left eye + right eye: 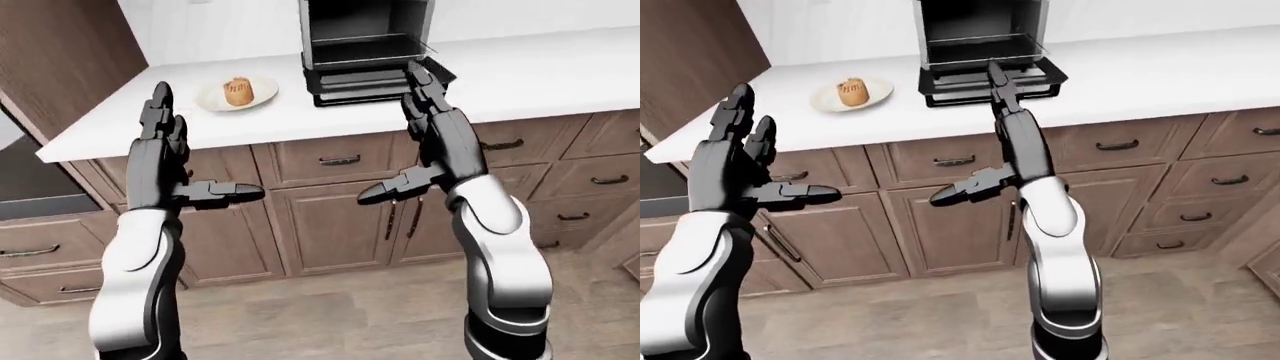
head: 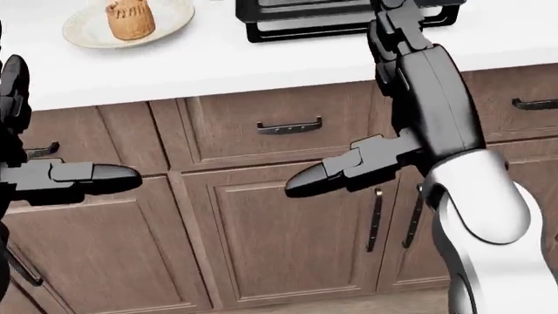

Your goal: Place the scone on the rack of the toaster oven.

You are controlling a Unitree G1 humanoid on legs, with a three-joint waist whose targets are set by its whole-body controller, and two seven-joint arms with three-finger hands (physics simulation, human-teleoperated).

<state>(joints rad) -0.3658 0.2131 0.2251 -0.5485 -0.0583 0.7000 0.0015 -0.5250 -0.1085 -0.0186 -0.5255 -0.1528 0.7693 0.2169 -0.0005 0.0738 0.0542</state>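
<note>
Scone (image 1: pixel 238 91): being kept on a plate (image 1: pixel 214 99) on the tabletop (image 1: pixel 560 71), left of the toaster oven (image 1: pixel 365 41), whose door is being left down for loading. Left hand (image 1: pixel 160 161) and right hand (image 1: pixel 432 135): fingers being held spread, nothing gripped.

The scone (image 1: pixel 238 91) sits on a plate (image 1: pixel 213 99), and the plate is on the desk (image 1: pixel 540 75). In the left-eye view the toaster oven (image 1: pixel 365 30) stands on the desk at about 3 o'clock from the plate, near it but apart. Its door (image 1: pixel 380 84) lies open and flat at 6 o'clock from the oven. Drawers (image 1: pixel 338 157) and cupboards (image 1: pixel 330 225) are under the desk. The left hand (image 1: pixel 160 146) is raised at 6 o'clock from the plate. The right hand (image 1: pixel 430 127) is raised at 6 o'clock from the oven.
</note>
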